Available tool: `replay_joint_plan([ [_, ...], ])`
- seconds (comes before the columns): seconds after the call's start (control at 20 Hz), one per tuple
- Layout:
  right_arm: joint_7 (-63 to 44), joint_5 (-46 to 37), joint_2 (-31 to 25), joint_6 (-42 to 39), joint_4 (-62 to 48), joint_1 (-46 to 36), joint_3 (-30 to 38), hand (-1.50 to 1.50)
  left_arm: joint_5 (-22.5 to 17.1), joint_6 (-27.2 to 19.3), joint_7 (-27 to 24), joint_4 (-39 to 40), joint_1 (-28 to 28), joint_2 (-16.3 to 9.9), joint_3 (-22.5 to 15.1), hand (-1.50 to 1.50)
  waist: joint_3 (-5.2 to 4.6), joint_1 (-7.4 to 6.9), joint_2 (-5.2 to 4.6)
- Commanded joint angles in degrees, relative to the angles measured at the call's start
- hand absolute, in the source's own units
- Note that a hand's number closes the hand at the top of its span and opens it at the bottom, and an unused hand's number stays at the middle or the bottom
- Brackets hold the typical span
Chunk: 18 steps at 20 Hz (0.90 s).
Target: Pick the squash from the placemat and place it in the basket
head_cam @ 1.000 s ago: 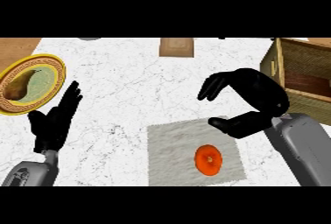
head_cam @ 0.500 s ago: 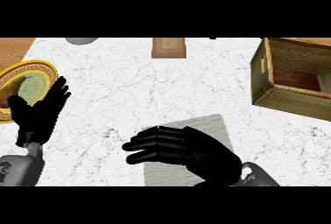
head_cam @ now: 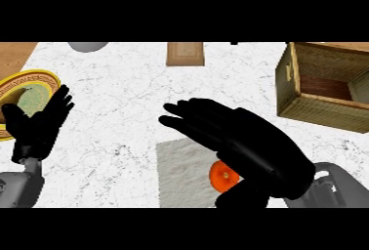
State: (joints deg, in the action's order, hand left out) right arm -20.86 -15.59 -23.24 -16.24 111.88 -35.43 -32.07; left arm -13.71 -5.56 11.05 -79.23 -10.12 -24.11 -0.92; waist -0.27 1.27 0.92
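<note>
R hand point(head_cam: 245, 141) open, palm-down over squash point(head_cam: 222, 176)

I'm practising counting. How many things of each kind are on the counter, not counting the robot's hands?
Squash: 1
Placemat: 1
Basket: 1
Plate: 1
Brown block at the far edge: 1
Grey round thing at the far edge: 1
Pear: 1
Total: 7
</note>
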Motion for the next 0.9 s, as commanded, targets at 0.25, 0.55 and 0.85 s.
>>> replay_joint_plan([
  [0.25, -20.04, 16.28, -7.19, -21.65, -1.34, -12.39, 9.55, -1.5, 3.21, -2.78, -0.37, -2.42, 0.88, 4.04, -3.2, 0.0, 0.16, -1.1, -0.61],
  [0.55, -21.27, 26.65, -10.15, -30.44, -3.31, -9.95, 14.27, -1.5, 1.78, 0.52, -0.23, 0.34, -1.46, 2.02, 0.23, 0.0, 0.24, -1.17, -0.83],
  [0.85, -16.53, 36.68, -16.27, -33.23, 2.16, 1.2, 25.61, -1.5, 0.54, 1.73, 1.35, -2.51, 0.14, 0.95, 2.54, 0.0, 0.32, -0.92, -0.72],
])
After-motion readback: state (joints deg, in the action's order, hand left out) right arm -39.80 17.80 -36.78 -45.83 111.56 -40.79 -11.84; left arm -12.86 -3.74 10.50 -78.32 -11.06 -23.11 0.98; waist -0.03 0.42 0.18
